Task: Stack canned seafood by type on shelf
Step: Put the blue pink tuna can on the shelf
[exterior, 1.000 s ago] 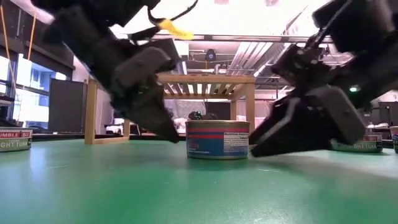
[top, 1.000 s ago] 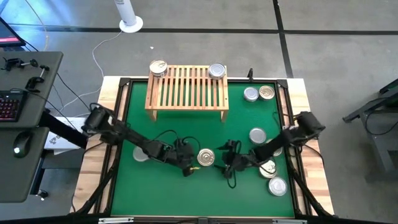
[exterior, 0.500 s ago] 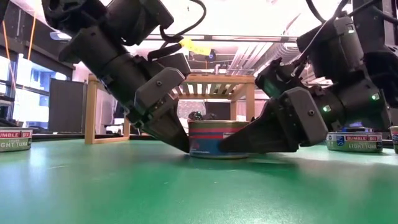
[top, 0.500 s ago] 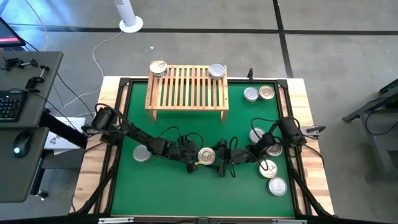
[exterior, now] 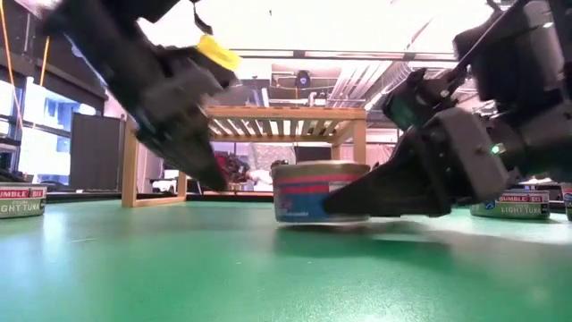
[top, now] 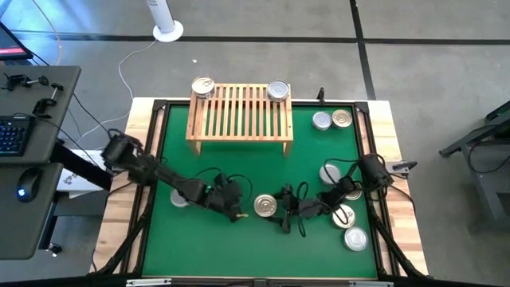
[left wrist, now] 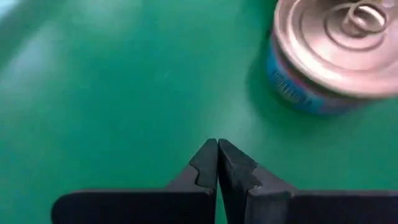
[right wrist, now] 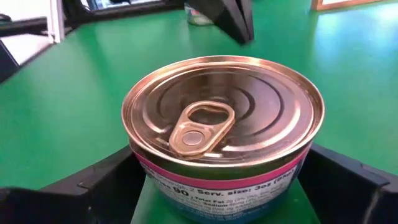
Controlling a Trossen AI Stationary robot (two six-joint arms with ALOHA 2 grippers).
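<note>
Between the right gripper's (right wrist: 221, 186) spread fingers sits a gold-lidded tin (right wrist: 222, 134), gripped and lifted just off the green mat (top: 239, 171). Just beside it, the left gripper (left wrist: 217, 163) points away, fingers pressed together. Beyond stands the shelf (top: 239, 112).

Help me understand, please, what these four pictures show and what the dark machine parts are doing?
Two dark robot arms work over a green mat. One picture looks down from above, one sits level with the table, and two come from cameras on the arms' wrists. A wooden shelf stands at the far side with two tins on it; more tins lie near the mat's edges. The right claw grips a gold-lidded tin, its fingers on either side. The left claw is shut, holds nothing and hangs beside that tin.
</note>
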